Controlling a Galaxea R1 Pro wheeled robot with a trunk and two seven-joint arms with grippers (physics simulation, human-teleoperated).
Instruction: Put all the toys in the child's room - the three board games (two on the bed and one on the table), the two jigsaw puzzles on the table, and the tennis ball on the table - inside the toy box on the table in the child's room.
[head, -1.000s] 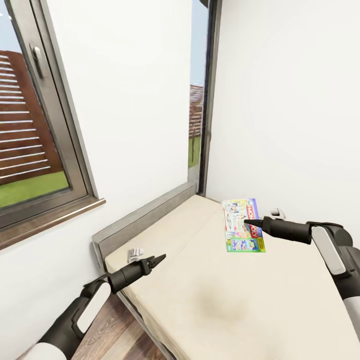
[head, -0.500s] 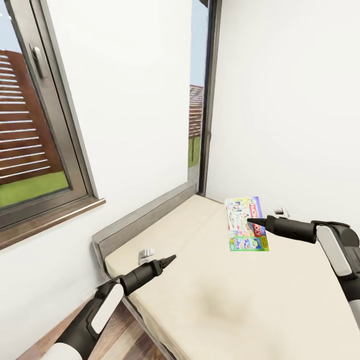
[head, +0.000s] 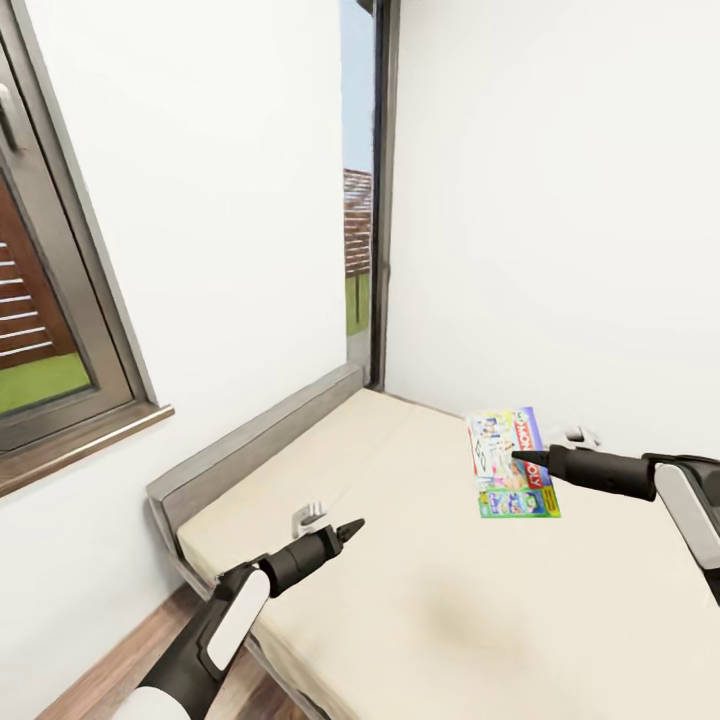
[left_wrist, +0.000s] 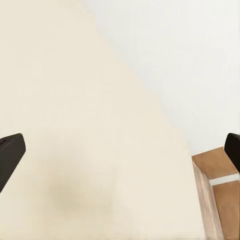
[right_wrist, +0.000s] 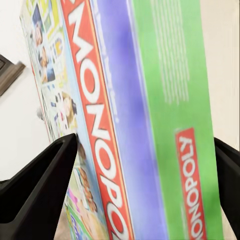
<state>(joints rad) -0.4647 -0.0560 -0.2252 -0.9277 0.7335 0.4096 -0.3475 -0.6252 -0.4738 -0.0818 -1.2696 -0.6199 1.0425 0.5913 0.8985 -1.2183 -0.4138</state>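
Monopoly game (head: 512, 461) held above bed (head: 420, 590) near wall. Right gripper (head: 518, 457) closed on game. Left gripper (head: 355, 523) over bed, open wide.

My right gripper (head: 518, 457) covers part of the green-edged "MONOPOLY" board game box (head: 512, 462) near the far edge of the beige mattress of the bed (head: 420, 560). The box's corners run off my right wrist picture. I cannot read its small print.

Home bedroom: bed (head: 430, 590) w/ beige mattress lower centre, window (head: 45, 330) far left, white walls, wood floor.
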